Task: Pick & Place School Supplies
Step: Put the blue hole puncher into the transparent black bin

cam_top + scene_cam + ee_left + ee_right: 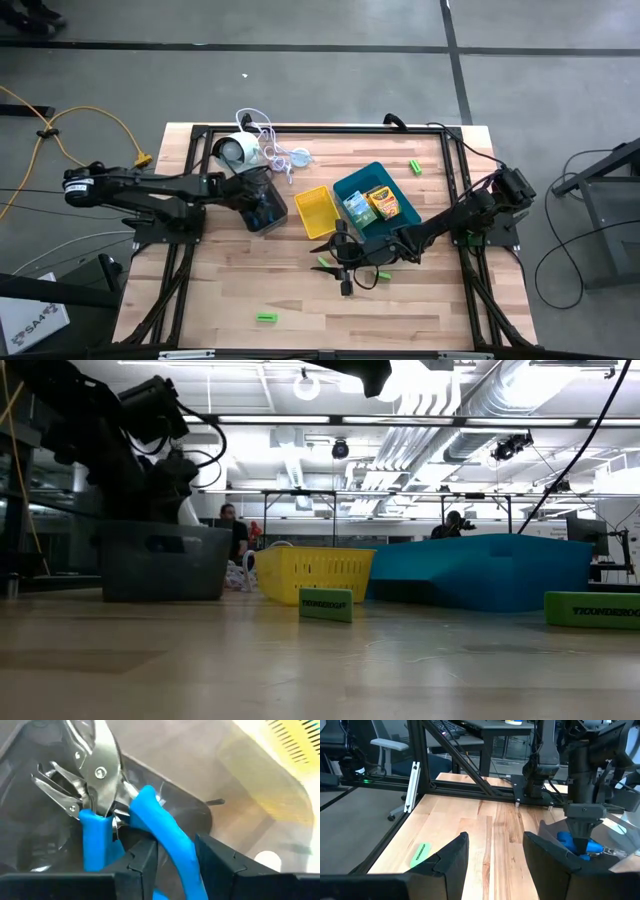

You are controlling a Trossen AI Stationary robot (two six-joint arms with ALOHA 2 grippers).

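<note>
My left gripper (262, 200) reaches down into the grey tray (285, 212) and is part open around one handle of a blue-handled plier tool (100, 775). My right gripper (345, 272) hovers open over the wood near the table's near middle. Green blocks lie flat close to it (325, 263) (381, 273); one more shows in the right wrist view (420, 855). Other green blocks lie at the near edge (265, 318) and near the far right (415, 165). A green box (356, 207) and a yellow-orange box (385, 203) lie in the blue tray (350, 183). My left gripper has one blue handle (172, 837) of the pliers between its two fingers (145, 860), coming from above and pointing down. The other handle (92, 840) stands free beside them. The metal jaws (100, 765) point away into the grey tray; whether they rest on its floor I cannot tell.
A yellow tray (315, 212) sits between the grey and blue trays. A white round device (238, 150) with its cord (285, 155) lies at the far edge behind the grey tray. Bare wood lies along the near left. A black frame (300, 128) borders the table.
</note>
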